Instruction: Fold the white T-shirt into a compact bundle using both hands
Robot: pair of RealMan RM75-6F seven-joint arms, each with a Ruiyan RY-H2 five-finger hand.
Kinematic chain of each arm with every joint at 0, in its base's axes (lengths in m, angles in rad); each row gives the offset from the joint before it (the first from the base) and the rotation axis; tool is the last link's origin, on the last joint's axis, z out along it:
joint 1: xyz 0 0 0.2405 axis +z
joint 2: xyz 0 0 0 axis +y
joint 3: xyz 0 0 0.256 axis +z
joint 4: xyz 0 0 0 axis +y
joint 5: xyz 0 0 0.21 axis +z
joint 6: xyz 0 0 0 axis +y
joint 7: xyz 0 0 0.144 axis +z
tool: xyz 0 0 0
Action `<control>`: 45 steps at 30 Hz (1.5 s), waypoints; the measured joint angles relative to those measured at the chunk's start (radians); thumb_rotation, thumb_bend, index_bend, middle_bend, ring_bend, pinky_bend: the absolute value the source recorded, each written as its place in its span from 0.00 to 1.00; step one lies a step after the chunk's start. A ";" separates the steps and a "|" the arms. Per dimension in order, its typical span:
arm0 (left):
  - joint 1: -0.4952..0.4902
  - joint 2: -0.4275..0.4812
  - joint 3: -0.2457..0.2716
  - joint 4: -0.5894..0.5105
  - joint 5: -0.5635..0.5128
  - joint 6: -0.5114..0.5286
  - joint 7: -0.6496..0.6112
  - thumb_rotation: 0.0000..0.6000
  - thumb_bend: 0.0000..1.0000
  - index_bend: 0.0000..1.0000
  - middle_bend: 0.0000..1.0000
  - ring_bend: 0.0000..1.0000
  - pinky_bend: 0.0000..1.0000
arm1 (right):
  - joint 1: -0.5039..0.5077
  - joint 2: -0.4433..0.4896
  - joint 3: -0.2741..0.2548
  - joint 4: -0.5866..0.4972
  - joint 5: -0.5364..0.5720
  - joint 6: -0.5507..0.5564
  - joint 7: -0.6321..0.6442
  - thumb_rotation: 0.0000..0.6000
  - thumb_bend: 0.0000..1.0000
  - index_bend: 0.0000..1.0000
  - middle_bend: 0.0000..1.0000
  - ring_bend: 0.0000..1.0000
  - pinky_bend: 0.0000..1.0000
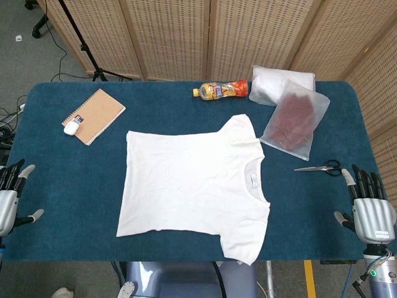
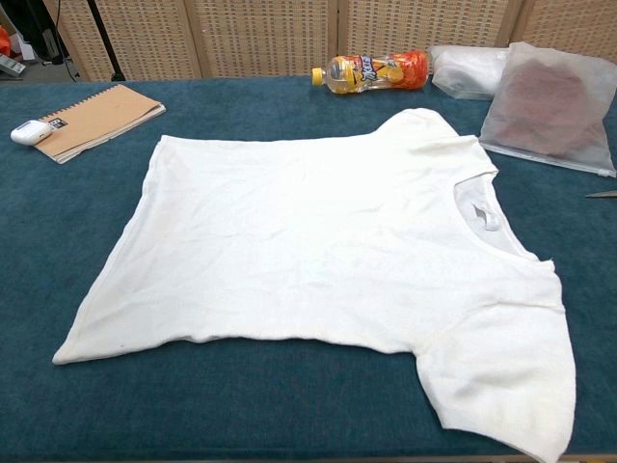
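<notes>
The white T-shirt (image 1: pixel 192 183) (image 2: pixel 318 256) lies spread flat on the blue table, its collar toward the right and its hem toward the left. One sleeve hangs slightly past the table's front edge. My left hand (image 1: pixel 9 195) sits at the table's left edge with fingers apart, holding nothing, well clear of the shirt. At the right edge my right hand (image 1: pixel 370 208) is likewise spread and empty. Neither hand shows in the chest view.
A spiral notebook (image 1: pixel 94 115) with a small white case (image 1: pixel 72 128) lies at the back left. An orange bottle (image 1: pixel 221 90) lies at the back centre. Frosted bags (image 1: pixel 291 115) rest at the back right, with scissors (image 1: pixel 319 167) nearer my right hand.
</notes>
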 measured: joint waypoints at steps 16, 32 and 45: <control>-0.009 0.000 -0.012 0.002 -0.023 -0.017 -0.007 1.00 0.00 0.00 0.00 0.00 0.00 | 0.035 0.048 -0.083 -0.010 -0.128 -0.095 0.104 1.00 0.00 0.00 0.00 0.00 0.00; 0.010 0.021 -0.003 -0.002 -0.004 0.003 -0.060 1.00 0.00 0.00 0.00 0.00 0.00 | 0.184 -0.115 -0.243 0.303 -0.495 -0.154 0.247 1.00 0.00 0.15 0.00 0.00 0.00; 0.006 0.018 -0.002 -0.003 -0.009 -0.008 -0.053 1.00 0.00 0.00 0.00 0.00 0.00 | 0.206 -0.209 -0.281 0.427 -0.510 -0.169 0.196 1.00 0.00 0.16 0.00 0.00 0.00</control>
